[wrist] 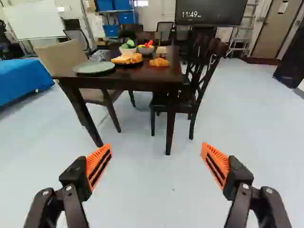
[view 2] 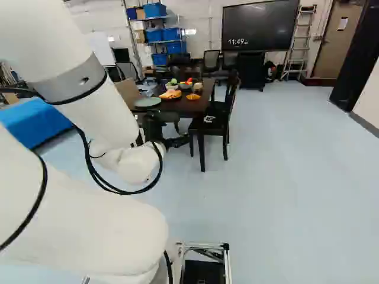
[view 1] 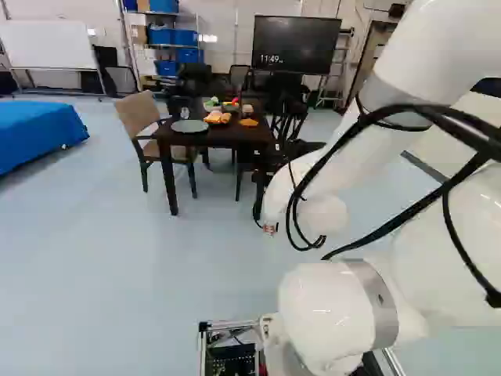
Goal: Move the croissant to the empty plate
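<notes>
You have the jaws wide open ahead of the wrist, orange pads well apart, nothing held between them. The arm reaches forward over the floor; the dark tabletop stands ahead of the jaws, well apart from them.

Locations, for your record: croissant on the tabletop, beside a dark plate of bread; you cannot tell just what lies under the croissant. The empty plate, pale green and round, sits on the near part of the tabletop, on the other side of the bread from the croissant. Just behind the bread you have two bowls, one with green items, one with red and yellow items.

Surroundings: a tan chair stands at the tabletop's left in the left base view; dark wooden chairs stand along the opposite side. A wall screen is beyond.
</notes>
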{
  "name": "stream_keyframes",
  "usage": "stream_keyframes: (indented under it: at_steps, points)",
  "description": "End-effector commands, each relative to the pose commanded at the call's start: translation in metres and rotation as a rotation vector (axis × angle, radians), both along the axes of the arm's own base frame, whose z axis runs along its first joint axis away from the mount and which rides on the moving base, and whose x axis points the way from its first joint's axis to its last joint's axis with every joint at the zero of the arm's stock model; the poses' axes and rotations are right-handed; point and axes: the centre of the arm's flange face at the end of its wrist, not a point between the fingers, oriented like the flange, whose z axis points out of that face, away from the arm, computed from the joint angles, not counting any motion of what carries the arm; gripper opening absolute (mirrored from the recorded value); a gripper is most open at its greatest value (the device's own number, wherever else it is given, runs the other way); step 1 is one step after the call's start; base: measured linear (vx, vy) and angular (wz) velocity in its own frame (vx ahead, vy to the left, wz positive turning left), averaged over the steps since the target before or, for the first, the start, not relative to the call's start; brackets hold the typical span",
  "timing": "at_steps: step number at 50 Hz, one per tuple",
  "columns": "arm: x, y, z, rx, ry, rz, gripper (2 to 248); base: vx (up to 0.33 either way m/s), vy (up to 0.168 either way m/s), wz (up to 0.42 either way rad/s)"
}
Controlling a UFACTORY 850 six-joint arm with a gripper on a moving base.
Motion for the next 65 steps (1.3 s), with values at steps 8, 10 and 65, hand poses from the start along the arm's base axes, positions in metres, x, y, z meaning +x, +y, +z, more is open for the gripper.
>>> stream_keyframes:
  at_steps: [8,10,65]
  points:
    - [0.0,0.0,0.0,0.0,0.0,0.0,247,0.0,0.0,0.0]
    - [0.0,0.0,0.0,0.0,0.0,0.0,247,0.0,0.0,0.0]
    - [0.0,0.0,0.0,0.0,0.0,0.0,247,0.084,0.002,-0.009]
